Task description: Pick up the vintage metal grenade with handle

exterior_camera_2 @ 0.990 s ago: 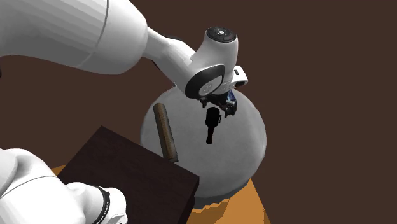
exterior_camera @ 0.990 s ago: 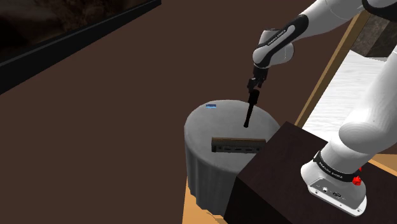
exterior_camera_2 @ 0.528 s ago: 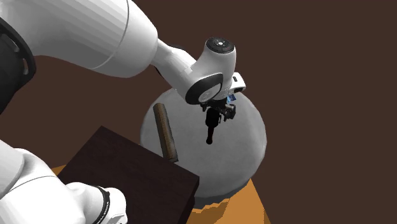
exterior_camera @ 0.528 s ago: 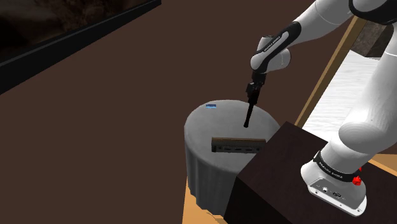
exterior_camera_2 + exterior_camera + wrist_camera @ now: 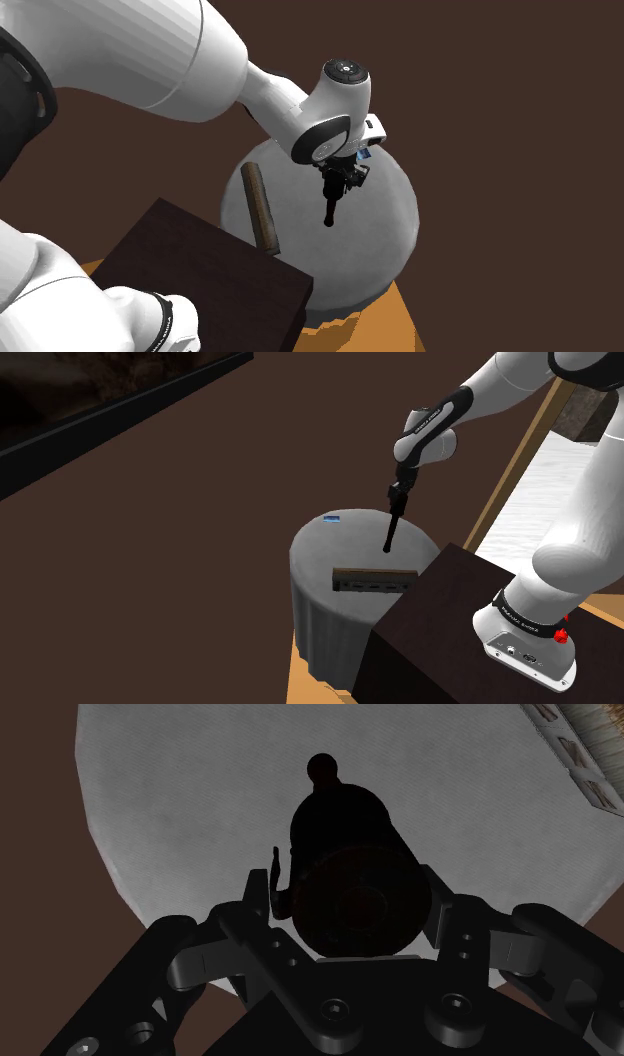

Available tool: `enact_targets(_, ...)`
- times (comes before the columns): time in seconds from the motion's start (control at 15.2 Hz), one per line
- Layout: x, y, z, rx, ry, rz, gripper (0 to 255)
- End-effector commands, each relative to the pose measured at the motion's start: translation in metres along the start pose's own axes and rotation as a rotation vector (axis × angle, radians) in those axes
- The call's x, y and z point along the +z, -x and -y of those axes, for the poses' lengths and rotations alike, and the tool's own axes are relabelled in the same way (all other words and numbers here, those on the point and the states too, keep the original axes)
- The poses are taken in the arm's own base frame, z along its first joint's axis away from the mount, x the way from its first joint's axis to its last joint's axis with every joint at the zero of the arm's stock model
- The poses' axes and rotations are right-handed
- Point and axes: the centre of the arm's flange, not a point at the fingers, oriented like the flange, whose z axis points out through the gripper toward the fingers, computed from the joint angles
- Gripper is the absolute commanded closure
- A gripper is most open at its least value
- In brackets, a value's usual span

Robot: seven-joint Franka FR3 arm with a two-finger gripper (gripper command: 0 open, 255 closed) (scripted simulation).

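A black stick grenade (image 5: 391,532) stands upright on a round grey table (image 5: 320,602), thin handle down and thick head up. My gripper (image 5: 399,500) comes down from above and is shut on the head. From along the gripper, the dark cylindrical head of the grenade (image 5: 345,824) sits clasped between the two fingers of the gripper (image 5: 352,909), with the table (image 5: 180,804) below. In the second exterior view the grenade (image 5: 331,205) stands under the gripper (image 5: 343,180), its handle tip on the tabletop (image 5: 390,220).
A long brown box (image 5: 373,580) lies on the table's near side, close to the dark brown stand (image 5: 440,622). A small blue item (image 5: 333,519) sits at the table's far edge. A white surface (image 5: 560,482) with a wooden frame lies beyond the arm.
The hand came down a little over the grenade's head, then its fingers closed on it. The grenade stands where it stood.
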Motion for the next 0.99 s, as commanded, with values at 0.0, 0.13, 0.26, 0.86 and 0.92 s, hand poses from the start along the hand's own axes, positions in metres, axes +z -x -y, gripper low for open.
enact_targets(0.0,0.0,0.0,0.0,0.001,0.0,0.001,255)
enact_targets(0.13,-0.004,0.0,0.0,0.001,0.0,0.001,255)
enact_targets(0.26,-0.015,-0.001,-0.001,0.001,0.0,0.001,255)
enact_targets(0.86,-0.062,-0.002,-0.002,0.001,0.0,0.001,255)
enact_targets(0.92,-0.068,-0.003,-0.002,0.001,0.0,0.001,255)
